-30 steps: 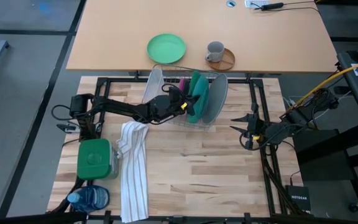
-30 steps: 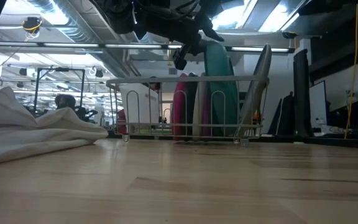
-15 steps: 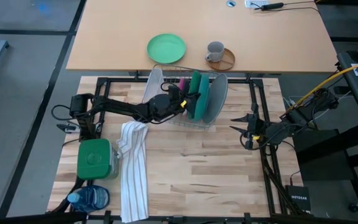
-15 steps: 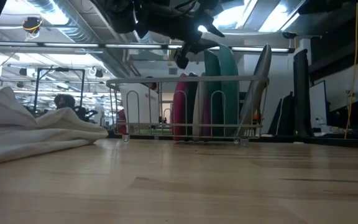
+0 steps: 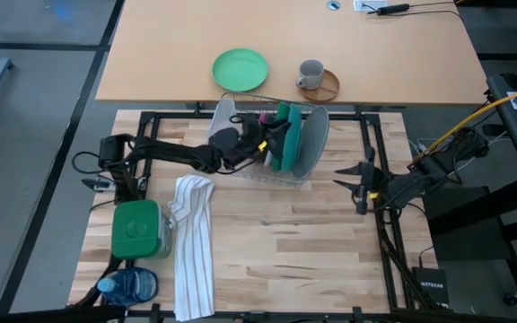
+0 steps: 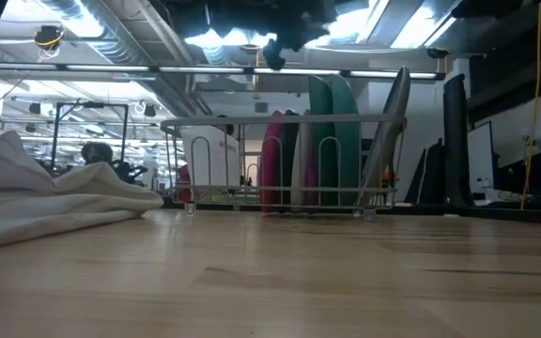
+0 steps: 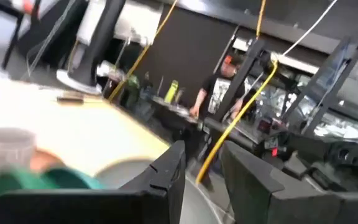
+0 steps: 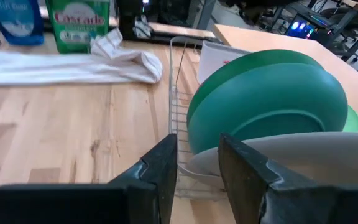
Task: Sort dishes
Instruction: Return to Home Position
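The dishes stand on edge in a wire rack (image 5: 242, 172) at the table's far middle. They are a light grey plate (image 5: 312, 139), a teal-green plate (image 6: 344, 131), a dark green plate (image 8: 253, 68), a charcoal plate (image 6: 290, 160) and a purple-pink plate (image 6: 272, 160). My left gripper (image 5: 262, 144) hovers above the rack's middle, open and holding nothing; in its wrist view the left gripper (image 7: 202, 152) points into the room. My right gripper (image 5: 355, 184) waits open to the right of the rack, and its wrist view shows the right gripper (image 8: 197, 149) facing the plates.
A striped towel (image 5: 191, 238), a green detergent tub (image 5: 135, 229) and a blue pouch (image 5: 128, 287) lie at the near left. A mint-green plate (image 5: 239, 69) and a grey mug (image 5: 311, 74) sit on the far table. A person (image 7: 215, 93) stands in the room.
My left gripper has risen above the rack, rolling a little. The teal-green plate, tilted in the gripper a second ago, now stands upright in the rack beside the dark green one.
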